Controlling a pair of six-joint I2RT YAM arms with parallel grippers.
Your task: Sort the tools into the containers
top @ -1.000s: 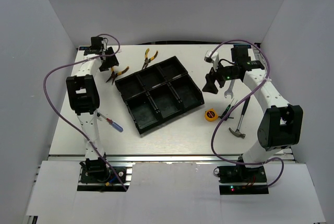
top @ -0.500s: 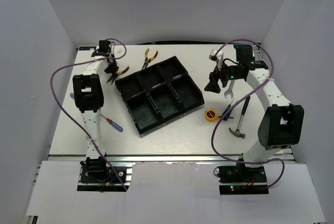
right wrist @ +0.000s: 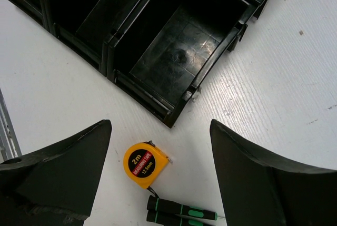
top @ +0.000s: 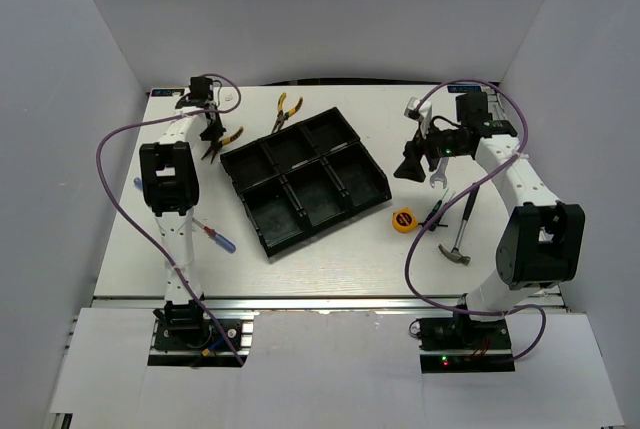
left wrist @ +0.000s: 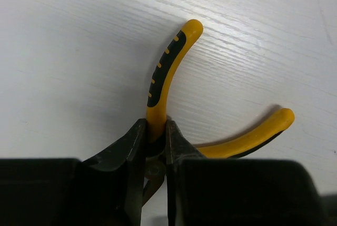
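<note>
I am pinching one handle of a pair of yellow-handled pliers (left wrist: 163, 78) in my left pincer (left wrist: 156, 131), close over the worktop (left wrist: 63, 52) at 10 o'clock from the black tray (top: 290, 177). The other handle is splaying out free. My right pincer (right wrist: 160, 126) is hanging spread wide above the worktop at the tray's 3 o'clock side. The tape measure (right wrist: 146, 164) and the green-black tool (right wrist: 181, 214) are lying side by side below it, at 4 o'clock from the tray.
</note>
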